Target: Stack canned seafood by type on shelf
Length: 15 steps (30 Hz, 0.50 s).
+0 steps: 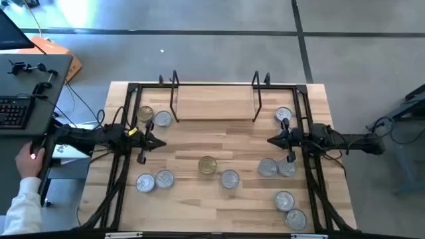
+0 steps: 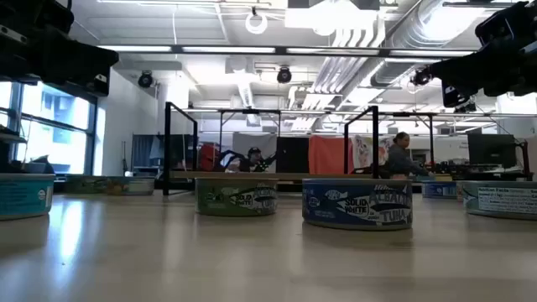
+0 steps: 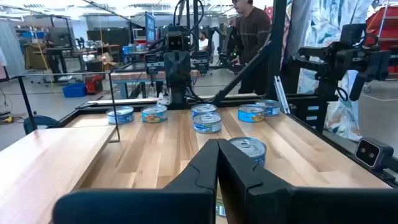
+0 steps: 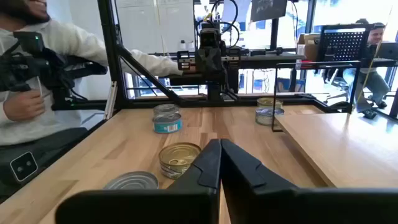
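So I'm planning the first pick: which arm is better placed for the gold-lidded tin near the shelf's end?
Left. That gold-lidded tin lies just beyond the left end effector, on its side of the shelf; the right end effector hovers across the table.

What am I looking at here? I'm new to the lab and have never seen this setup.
It is a two-armed robot at a wooden table. The top picture looks straight down; one looks level across the tabletop; two come from cameras on the wrists. The left gripper and right gripper hover at either side, both shut and holding nothing. Small round seafood tins lie scattered, such as a gold-lidded tin and a silver-lidded tin. The shelf, a light board in a black wire frame, has no tins on it.
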Available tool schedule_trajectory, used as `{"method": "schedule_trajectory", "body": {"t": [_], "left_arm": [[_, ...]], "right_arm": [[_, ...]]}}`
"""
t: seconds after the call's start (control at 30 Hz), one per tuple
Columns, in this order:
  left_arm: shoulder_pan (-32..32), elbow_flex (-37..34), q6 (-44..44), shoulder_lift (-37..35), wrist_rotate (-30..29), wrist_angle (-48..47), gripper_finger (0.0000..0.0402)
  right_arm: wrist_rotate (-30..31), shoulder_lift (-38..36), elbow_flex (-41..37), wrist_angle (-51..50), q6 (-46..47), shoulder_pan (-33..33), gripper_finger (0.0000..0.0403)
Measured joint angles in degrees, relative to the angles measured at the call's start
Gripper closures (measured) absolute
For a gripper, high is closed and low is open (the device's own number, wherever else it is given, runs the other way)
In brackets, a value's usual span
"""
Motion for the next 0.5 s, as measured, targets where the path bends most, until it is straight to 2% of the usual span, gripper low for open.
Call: {"method": "schedule_trajectory", "body": {"t": [0.3,0.5], "left_arm": [[0.1,0.0,-0.3,0.0,0.0,0.0,0.0401],[2.6,0.0,-0.4,0.0,0.4,0.0,0.0401]], "right_arm": [[0.0,0.0,0.0,0.0,0.0,0.0,0.0400],[0.0,0.0,0.0,0.0,0.0,0.0,0.0400]]}}
